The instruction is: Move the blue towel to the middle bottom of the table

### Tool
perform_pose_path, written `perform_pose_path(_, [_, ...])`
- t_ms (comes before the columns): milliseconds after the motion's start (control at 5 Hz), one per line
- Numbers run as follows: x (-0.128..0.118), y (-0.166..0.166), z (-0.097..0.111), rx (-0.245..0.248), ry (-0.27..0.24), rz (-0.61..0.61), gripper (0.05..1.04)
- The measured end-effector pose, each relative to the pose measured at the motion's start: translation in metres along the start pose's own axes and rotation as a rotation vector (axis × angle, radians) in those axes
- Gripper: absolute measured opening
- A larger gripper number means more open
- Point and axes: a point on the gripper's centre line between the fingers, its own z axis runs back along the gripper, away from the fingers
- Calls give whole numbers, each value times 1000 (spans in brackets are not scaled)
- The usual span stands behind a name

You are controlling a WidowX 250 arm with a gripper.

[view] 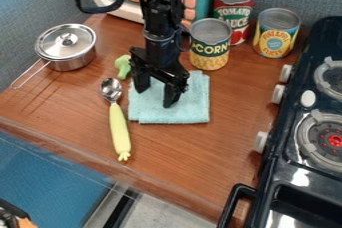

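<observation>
The black gripper point(156, 96) hangs down over the upper left part of the light blue towel point(184, 109), its two fingers spread apart with towel visible between them. The folded towel lies flat on the wooden table point(234, 102), near its middle. Part of its upper edge is hidden behind the gripper. Whether the fingertips touch the cloth, I cannot tell.
Left of the towel lie a spoon with a yellow-green handle point(119, 129) and a green broccoli piece point(123, 66). A lidded metal pot point(67, 47) stands at upper left, a corn can point(210, 44) behind the towel, and a stove point(300, 137) at right.
</observation>
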Motion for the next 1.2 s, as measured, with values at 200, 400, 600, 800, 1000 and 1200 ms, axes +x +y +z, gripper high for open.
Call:
perform_pose_path(200, [-7, -25, 0, -25, 1, -47, 999])
perform_pose_path(400, [-15, -52, 0, -31, 8, -115, 1000])
perform_pose_path(600, [-18, -63, 0, -36, 8, -145, 999])
perform_pose_path(800, [-20, -63, 1, -32, 15, -147, 999])
perform_pose_path(1000, [-21, -59, 5, -37, 28, -140, 999])
perform_pose_path(1200, [-20, -53, 13, -44, 29, -133, 999])
